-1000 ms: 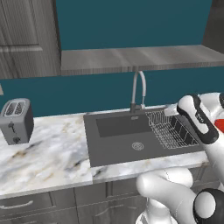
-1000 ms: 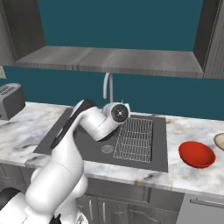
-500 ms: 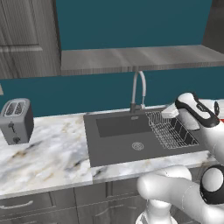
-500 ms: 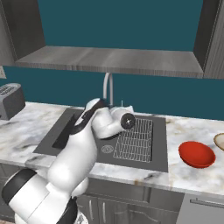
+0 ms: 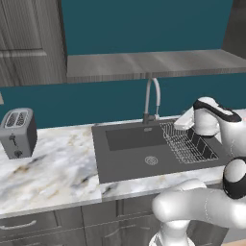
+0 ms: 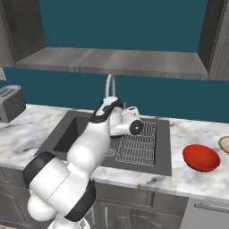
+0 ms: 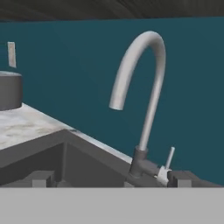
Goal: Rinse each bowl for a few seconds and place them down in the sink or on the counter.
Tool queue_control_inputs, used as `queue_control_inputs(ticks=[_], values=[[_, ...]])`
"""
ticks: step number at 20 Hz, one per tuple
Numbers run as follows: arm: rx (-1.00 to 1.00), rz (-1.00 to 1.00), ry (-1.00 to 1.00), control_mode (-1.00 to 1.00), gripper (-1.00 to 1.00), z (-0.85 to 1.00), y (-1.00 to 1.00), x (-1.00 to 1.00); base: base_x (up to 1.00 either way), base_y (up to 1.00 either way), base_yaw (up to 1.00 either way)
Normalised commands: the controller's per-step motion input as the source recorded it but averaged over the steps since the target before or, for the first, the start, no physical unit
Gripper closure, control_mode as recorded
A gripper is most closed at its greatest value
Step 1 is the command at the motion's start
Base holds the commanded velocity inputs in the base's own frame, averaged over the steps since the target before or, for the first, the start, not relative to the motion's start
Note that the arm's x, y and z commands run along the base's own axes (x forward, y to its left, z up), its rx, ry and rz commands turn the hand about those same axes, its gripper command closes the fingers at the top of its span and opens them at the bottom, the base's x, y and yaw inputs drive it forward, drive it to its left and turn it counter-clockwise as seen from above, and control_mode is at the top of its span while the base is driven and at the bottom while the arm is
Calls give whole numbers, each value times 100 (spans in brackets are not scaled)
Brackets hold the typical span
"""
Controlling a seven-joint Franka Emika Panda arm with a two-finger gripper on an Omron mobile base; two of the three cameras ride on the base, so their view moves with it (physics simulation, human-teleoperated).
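Note:
The glossy red bowl (image 6: 201, 157) rests on the marble counter (image 6: 192, 179) right of the sink. The pale tan bowl (image 6: 225, 144) peeks in at the frame's right edge behind it. The dark grey sink (image 5: 129, 161) lies at the centre, with its arched silver faucet (image 5: 151, 98) at the back rim. My gripper (image 7: 111, 181) is open, its dark fingertips (image 7: 39, 178) wide apart with nothing between them. It points at the faucet (image 7: 144, 87) and its small lever (image 7: 168, 157) from close by. The hand (image 5: 185, 120) hovers over the sink's right part, far from both bowls.
A wire dish basket (image 5: 188, 144) fills the sink's right side, under my hand. A grey toaster (image 5: 18, 132) stands on the counter (image 5: 48, 173) at far left. A grey wood-grain shelf (image 5: 144, 65) hangs over the faucet, with dark cabinets on either side.
My arm has swung and turned the hand over the dish basket so that it faces the faucet. The gripper has stayed open. Neither bowl has moved.

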Motion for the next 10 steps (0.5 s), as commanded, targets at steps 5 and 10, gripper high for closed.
queue_control_inputs(ticks=[5,10], values=[[3,5,-2,-100,-100,-6,0,46,0,0,0],[5,3,0,-100,-100,-8,-1,50,0,0,0]])
